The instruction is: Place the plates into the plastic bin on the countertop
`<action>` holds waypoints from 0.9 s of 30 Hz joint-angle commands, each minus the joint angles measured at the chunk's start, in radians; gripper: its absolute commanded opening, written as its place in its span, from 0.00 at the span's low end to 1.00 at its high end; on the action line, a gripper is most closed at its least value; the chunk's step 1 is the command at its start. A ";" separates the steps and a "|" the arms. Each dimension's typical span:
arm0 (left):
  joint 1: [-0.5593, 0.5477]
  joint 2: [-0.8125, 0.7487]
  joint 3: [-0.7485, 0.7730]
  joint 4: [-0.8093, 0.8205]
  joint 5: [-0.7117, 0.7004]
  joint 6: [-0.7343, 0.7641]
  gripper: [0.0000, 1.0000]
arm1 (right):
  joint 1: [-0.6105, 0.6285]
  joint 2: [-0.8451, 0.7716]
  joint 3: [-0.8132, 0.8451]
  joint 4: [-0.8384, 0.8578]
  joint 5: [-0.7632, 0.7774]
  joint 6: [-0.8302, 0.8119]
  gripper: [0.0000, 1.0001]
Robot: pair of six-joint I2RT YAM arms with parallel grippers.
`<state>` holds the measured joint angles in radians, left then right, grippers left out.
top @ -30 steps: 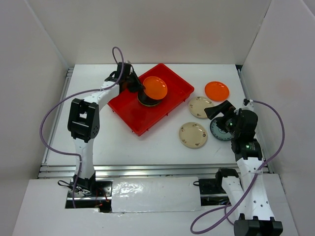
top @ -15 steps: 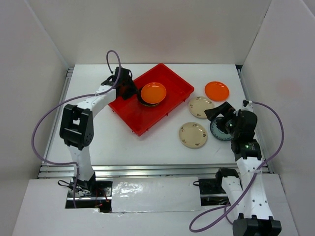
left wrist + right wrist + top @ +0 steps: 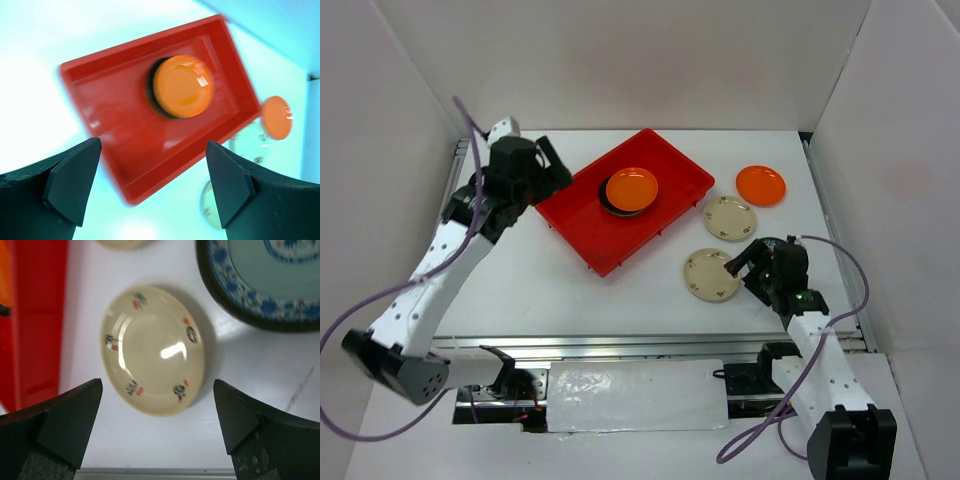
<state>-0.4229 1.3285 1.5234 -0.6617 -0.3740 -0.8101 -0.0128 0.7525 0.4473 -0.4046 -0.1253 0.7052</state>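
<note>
Inside the red bin (image 3: 603, 243), toward its far side, an orange plate (image 3: 632, 188) lies on top of a dark plate (image 3: 603, 203). The left end effector (image 3: 556, 178) hangs just off the bin's left corner, released, its jaws wide with nothing between them. The left wrist view, blurred, looks down past the spread fingers at the whole bin and shows the dark rim under the orange plate more plainly. To the right of the bin on the white bench (image 3: 570, 295) sit a second orange plate (image 3: 761, 184), a beige plate (image 3: 729, 218) and, nearer, another beige plate (image 3: 710, 275). The right end effector (image 3: 745, 270) hovers at the right edge of this nearer one, jaws apart and empty. Only the right wrist view reveals the blue-patterned plate (image 3: 265, 275) just beside that beige plate, which the arm hides from above. A second ago the left end effector was clenched on the orange plate over the bin; it has since let go and pulled back leftward. The right end effector has come down lower.
</note>
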 commanded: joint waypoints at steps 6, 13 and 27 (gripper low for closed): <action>0.026 -0.218 -0.186 -0.167 -0.020 0.078 0.99 | 0.039 0.016 -0.117 0.056 0.046 0.108 1.00; 0.053 -0.241 -0.236 -0.165 0.006 0.143 0.99 | 0.020 0.179 -0.185 0.211 -0.027 0.129 0.77; 0.119 -0.250 -0.344 -0.072 0.123 0.184 0.99 | 0.106 -0.048 -0.165 0.083 0.082 0.227 0.00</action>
<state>-0.3138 1.0996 1.1629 -0.7765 -0.2741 -0.6529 0.0547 0.8261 0.2508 -0.2325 -0.1169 0.9035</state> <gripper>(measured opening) 0.993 0.027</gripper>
